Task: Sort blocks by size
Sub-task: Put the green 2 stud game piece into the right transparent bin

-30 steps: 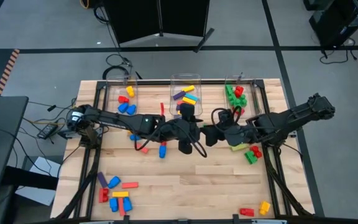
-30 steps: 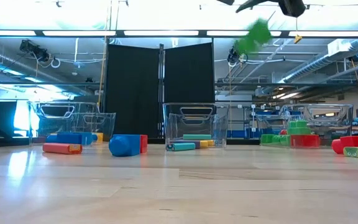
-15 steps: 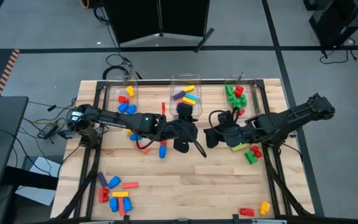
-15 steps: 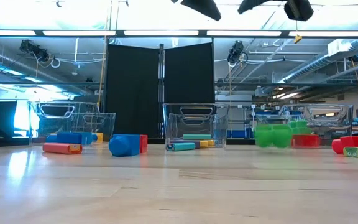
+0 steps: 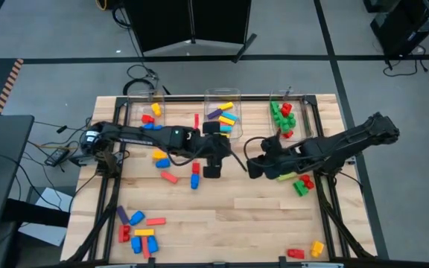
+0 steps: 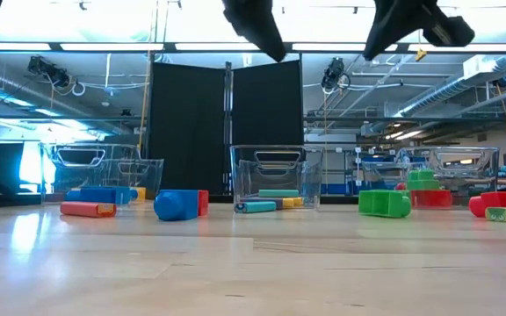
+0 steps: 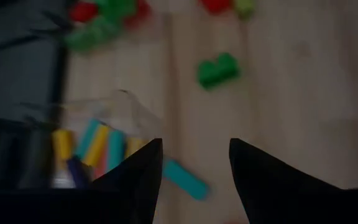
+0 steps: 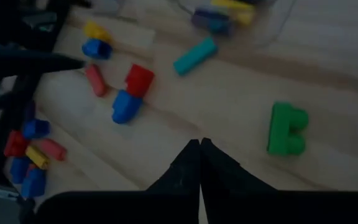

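Observation:
A green chunky block lies flat on the table in front of the right bin; it also shows in the right wrist view and the left wrist view. My right gripper hangs shut and empty above the table's middle, near that block. My left gripper is open and empty, just to its left, over a cyan long block that lies beside the middle bin. Other blocks lie scattered on the table.
Three clear bins stand along the far edge: the left bin, the middle bin with long blocks, and the right bin with green and red blocks. A blue and red block lies centre-left. Clusters lie near-left, near-right and right.
The green block has dropped through the air from beneath my right gripper and now rests on the table before the right bin. Both grippers have tipped downward and sunk a little. My left arm has shifted slightly left, near the middle bin.

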### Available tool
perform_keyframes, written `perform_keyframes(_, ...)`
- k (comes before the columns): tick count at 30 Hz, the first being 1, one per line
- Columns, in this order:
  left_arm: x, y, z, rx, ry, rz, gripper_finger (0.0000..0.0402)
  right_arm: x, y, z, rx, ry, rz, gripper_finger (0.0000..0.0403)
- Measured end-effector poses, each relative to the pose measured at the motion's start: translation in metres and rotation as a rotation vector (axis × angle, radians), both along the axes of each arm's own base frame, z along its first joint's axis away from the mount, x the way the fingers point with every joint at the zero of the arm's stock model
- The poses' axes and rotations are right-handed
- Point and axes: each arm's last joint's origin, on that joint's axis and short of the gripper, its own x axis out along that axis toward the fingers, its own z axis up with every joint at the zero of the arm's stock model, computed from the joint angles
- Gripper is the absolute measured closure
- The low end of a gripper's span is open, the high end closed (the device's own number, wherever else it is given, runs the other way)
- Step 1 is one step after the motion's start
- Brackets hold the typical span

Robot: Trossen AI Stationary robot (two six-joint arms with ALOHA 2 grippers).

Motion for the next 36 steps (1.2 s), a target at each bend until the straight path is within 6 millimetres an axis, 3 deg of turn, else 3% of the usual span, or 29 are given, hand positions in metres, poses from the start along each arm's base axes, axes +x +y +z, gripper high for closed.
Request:
perform_keyframes(4,-0.011,0.002,-0.003,-0.085,0.038,-0.024,0.0208,0.011,-0.001,-0.012,0.065,0.056,0.012,0.0393)
perform_keyframes(8,-0.037,0.005,-0.006,-0.109,-0.001,0.002,0.0208,0.024,0.0,-0.028,0.115,0.121,0.028,0.0392)
perform_keyframes(18,-0.142,0.006,-0.028,-0.288,-0.211,0.14,0.0208,0.044,-0.015,-0.057,0.13,0.287,0.004,0.0375)
perform_keyframes(22,-0.176,0.004,-0.032,-0.382,-0.285,0.182,0.0208,0.05,-0.031,-0.067,0.119,0.336,-0.004,0.0339)
perform_keyframes(26,-0.198,0.001,-0.033,-0.443,-0.337,0.199,0.0208,0.057,-0.045,-0.08,0.074,0.391,-0.03,0.0287)
perform_keyframes(30,-0.209,0.0,-0.034,-0.493,-0.366,0.217,0.0208,0.062,-0.057,-0.097,0.066,0.47,-0.071,0.0228)
perform_keyframes(36,-0.208,-0.002,-0.04,-0.508,-0.349,0.229,0.0208,0.064,-0.066,-0.12,0.075,0.603,-0.06,0.0141)
